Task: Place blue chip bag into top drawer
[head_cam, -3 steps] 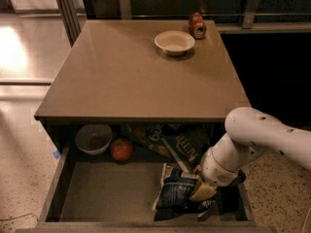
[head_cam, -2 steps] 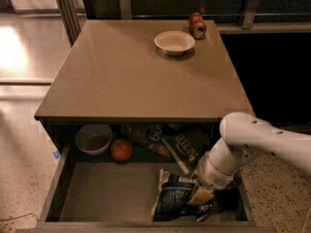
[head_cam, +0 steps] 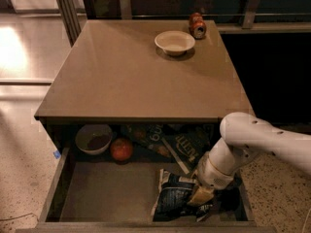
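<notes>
The blue chip bag, crumpled navy foil with white striped patches, lies on the floor of the open top drawer at its front right. My gripper reaches down into the drawer from the right and sits at the bag's right edge, touching it. The white arm hides the drawer's right corner.
At the drawer's back are a grey bowl, a red apple and dark greenish bags with pale lettering. On the tan table above stand a white bowl and a red can.
The arm and gripper have shifted slightly to the left over the bag. The bag has come down a little onto the drawer floor.
</notes>
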Controlling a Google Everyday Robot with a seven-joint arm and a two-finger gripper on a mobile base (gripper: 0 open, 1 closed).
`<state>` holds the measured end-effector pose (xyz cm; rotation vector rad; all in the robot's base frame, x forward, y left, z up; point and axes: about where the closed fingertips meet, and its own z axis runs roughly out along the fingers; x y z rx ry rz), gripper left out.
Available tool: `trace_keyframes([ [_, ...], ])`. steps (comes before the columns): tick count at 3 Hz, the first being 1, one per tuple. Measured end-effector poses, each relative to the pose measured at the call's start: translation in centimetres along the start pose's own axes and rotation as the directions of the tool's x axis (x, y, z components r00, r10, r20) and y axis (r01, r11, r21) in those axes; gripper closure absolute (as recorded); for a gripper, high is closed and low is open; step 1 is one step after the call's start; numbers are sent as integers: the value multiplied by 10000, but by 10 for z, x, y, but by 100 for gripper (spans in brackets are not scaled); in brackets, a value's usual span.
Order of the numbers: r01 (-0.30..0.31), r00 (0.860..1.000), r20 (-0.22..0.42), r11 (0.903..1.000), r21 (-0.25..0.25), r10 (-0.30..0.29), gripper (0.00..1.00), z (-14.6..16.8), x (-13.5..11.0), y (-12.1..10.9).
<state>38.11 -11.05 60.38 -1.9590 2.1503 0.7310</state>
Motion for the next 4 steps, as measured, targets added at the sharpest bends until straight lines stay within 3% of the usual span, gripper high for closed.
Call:
trace_keyframes([
  [3, 1, 10000, -1, 10000, -3, -1, 0, 0, 0, 0],
  [4, 1, 10000, -1, 10000, -3, -1, 0, 0, 0, 0],
])
